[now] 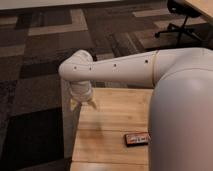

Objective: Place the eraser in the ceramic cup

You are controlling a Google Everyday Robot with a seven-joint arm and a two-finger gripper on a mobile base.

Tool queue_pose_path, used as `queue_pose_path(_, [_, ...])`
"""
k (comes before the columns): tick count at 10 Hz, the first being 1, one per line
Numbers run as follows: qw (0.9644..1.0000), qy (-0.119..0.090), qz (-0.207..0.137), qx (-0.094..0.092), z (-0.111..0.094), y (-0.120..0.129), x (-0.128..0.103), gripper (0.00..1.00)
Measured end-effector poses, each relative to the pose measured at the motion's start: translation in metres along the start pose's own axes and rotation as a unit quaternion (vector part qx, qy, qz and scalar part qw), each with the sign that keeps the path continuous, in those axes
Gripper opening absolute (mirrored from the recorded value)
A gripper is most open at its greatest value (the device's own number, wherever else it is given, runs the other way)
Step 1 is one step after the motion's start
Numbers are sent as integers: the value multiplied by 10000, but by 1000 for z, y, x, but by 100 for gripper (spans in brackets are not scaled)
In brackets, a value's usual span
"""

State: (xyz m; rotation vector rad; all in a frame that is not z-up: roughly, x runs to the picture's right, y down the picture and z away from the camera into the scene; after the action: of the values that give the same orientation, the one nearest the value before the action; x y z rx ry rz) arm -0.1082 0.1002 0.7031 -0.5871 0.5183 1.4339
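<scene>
Gripper (83,105): points straight down from the wrist, at the far-left corner of the tabletop (112,122). Its two yellowish fingertips (93,104) stand apart with nothing between them, so the jaws are spread and empty. One tip lies over the wood. The other sits at or just past the left edge. Height above the wood: well clear of it.

Arm (117,70): white tube with small dark dots. It runs from the large rounded white body at the right, across the far edge of the tabletop, to a rounded joint above the far-left corner, where it turns downward into the gripper. An orange ring marks the seam where the tube meets the wider segment.

Eraser (137,139): lies flat on the tabletop, about midway front to back and right of the middle. It is a black block with an orange-red stripe along its top, long side roughly parallel to the near edge. It is well apart from the gripper and touched by nothing. Its right end sits just beside the robot's white body, which hides the right side of the tabletop.

Tabletop: light wood with visible plank grain. A pale upright strip (66,120) stands just outside the left edge, below the wrist joint; what it is cannot be told.

Surroundings: patterned carpet (35,55) in brown, grey and black blocks beyond the left and far edges. An office chair (181,20) stands on it past the far-right side, with only its base and part of the seat in view.
</scene>
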Motion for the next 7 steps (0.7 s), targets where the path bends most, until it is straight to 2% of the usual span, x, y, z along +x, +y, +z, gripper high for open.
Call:
queue_pose_path(4, [10000,0,-1,1,0,0,0,65])
queue_pose_path(5, [10000,4,-59,4,0,-1,1,65])
queue_pose_path(7, [9992,64,-388,-6,2,-7,6,65])
